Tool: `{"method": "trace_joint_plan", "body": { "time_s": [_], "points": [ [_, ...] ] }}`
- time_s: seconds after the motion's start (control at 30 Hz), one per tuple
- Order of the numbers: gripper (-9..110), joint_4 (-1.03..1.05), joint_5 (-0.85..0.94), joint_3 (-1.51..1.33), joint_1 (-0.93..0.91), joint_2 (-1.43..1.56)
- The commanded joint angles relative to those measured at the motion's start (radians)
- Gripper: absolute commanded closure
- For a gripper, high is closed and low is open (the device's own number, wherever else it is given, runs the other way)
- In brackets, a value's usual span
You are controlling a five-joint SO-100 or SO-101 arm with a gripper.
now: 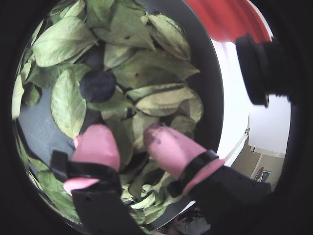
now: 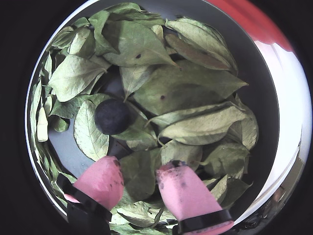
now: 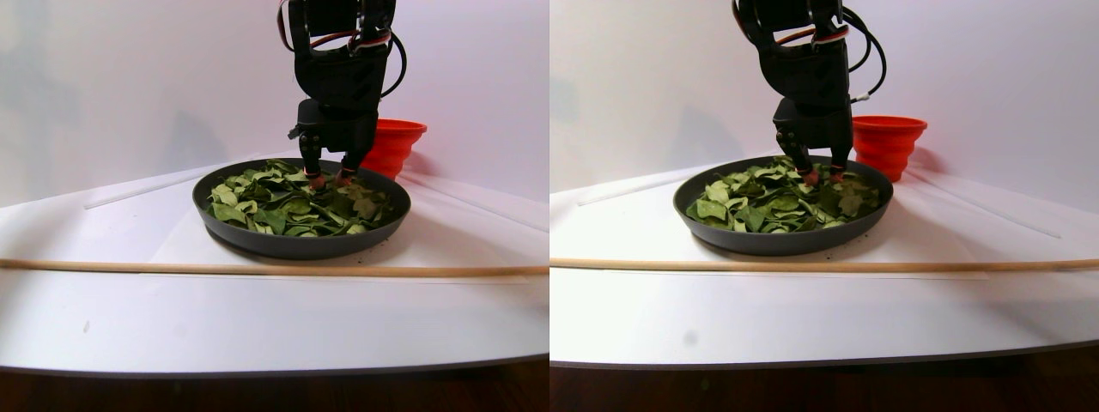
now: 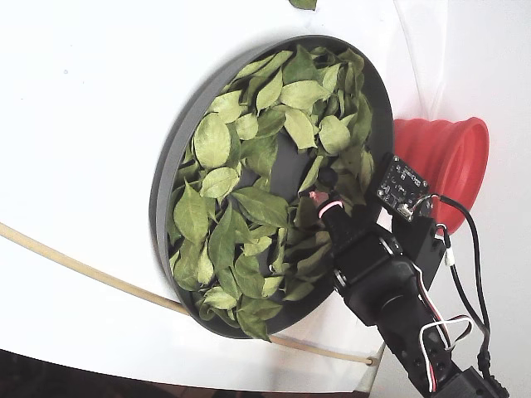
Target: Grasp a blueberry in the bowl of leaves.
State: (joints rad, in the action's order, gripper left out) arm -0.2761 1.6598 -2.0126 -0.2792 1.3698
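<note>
The blueberry (image 1: 98, 84) is a near-black round berry lying among green leaves (image 1: 128, 28) in the dark grey bowl (image 1: 211, 73). It also shows in the other wrist view (image 2: 112, 116). My gripper (image 1: 124, 132) has pink-tipped fingers, open and empty, low over the leaves. The berry lies just beyond the left fingertip (image 2: 104, 169), not between the jaws. In the stereo pair view the gripper (image 3: 330, 180) hangs at the back of the bowl (image 3: 300, 247). In the fixed view the gripper (image 4: 325, 202) is at the bowl's right side, over the leaves (image 4: 214, 141).
A red ribbed cup (image 4: 444, 153) stands right beside the bowl, behind the arm; it also shows in the stereo pair view (image 3: 395, 142). A thin wooden stick (image 3: 258, 269) lies across the white table in front of the bowl. One stray leaf (image 4: 303, 3) lies outside the bowl.
</note>
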Motion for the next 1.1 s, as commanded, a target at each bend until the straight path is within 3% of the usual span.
{"method": "trace_joint_plan", "body": {
  "time_s": [0.0, 1.07],
  "points": [
    [89, 0.003, 0.061, 0.02, -0.014, 0.049],
    [86, -0.011, 0.031, 0.06, 0.005, 0.048]
  ]
}}
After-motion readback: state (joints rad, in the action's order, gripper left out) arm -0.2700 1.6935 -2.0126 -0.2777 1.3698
